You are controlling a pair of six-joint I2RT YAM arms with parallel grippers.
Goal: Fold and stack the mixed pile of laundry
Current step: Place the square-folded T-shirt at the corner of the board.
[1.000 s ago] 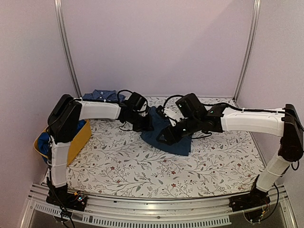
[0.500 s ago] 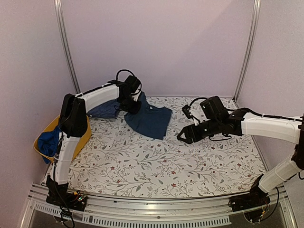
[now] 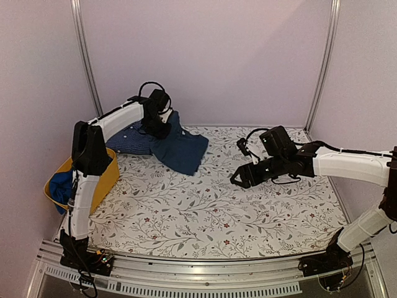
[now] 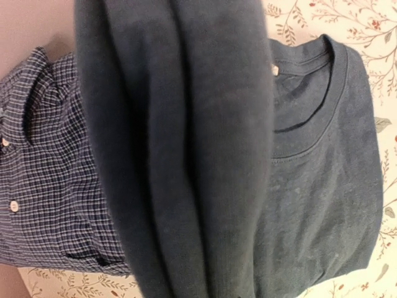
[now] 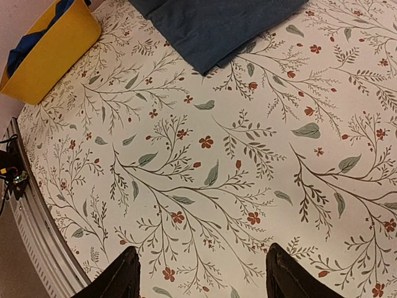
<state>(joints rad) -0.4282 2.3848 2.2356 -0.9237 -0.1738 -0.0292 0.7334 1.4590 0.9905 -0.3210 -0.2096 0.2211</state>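
The dark navy-teal garment (image 3: 184,150) lies folded at the table's back left, partly over the fine-checked blue collared shirt (image 3: 128,142). My left gripper (image 3: 157,124) is at the garment's back edge, shut on it. In the left wrist view a fold of the dark garment (image 4: 180,155) hangs across the lens and hides the fingers. Its collar shows to the right, and the checked shirt (image 4: 43,167) to the left. My right gripper (image 3: 239,180) is open and empty above the bare cloth right of centre (image 5: 201,273). A royal-blue piece (image 3: 60,186) sits in the tub.
A yellow plastic tub (image 3: 107,179) stands at the table's left edge and also shows in the right wrist view (image 5: 53,56). A floral tablecloth (image 3: 205,211) covers the table. Metal frame posts stand at the back corners, and a rail runs along the near edge.
My left gripper has carried the dark garment from the table's middle to the back left, over the checked shirt. My right gripper let go of it and drew back to the right.
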